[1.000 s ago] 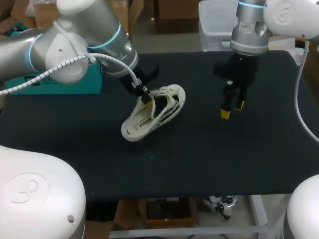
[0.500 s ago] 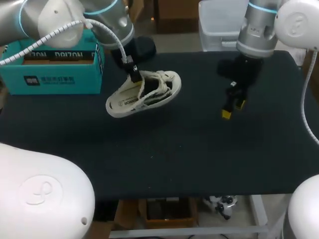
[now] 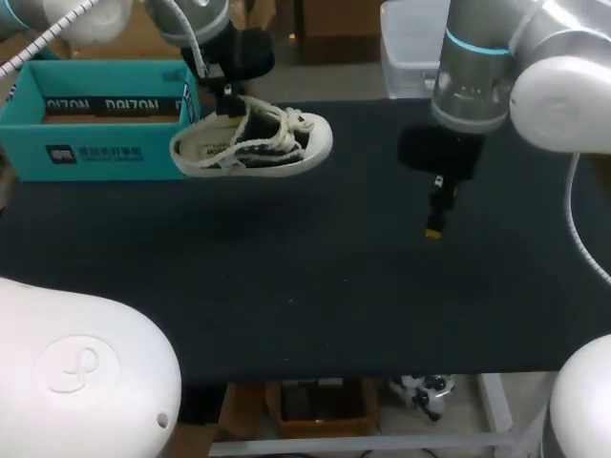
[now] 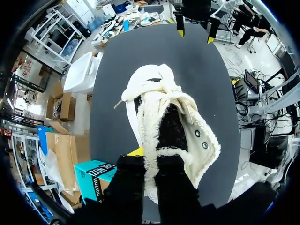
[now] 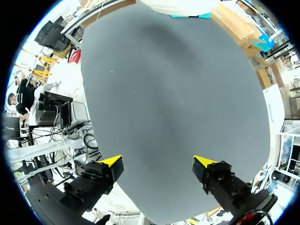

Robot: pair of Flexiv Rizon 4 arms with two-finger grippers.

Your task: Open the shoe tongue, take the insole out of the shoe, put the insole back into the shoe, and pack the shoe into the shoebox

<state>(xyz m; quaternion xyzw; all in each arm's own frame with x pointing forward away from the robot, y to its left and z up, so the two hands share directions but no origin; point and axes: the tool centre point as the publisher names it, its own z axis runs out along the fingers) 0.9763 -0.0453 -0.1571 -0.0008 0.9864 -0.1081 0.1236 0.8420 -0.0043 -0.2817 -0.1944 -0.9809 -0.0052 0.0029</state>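
Observation:
A cream, fleece-lined shoe hangs level above the table's back left, its heel end beside the open teal shoebox. My left gripper is shut on the shoe's heel collar; in the left wrist view its dark fingers pinch the fleecy rim of the shoe, laces bunched at the toe, the shoebox beside them. My right gripper hangs open over the table's right half, well clear of the shoe. In its own view the right gripper has only bare mat between its fingers.
The black table mat stretches bare across the middle and front. The shoebox stands at the back left edge with its opening upward. My right gripper shows past the shoe's toe in the left wrist view.
My left arm has lifted the shoe and carried it left and back toward the shoebox, turning it from tilted to level. The right gripper stayed open, rotating slightly in place.

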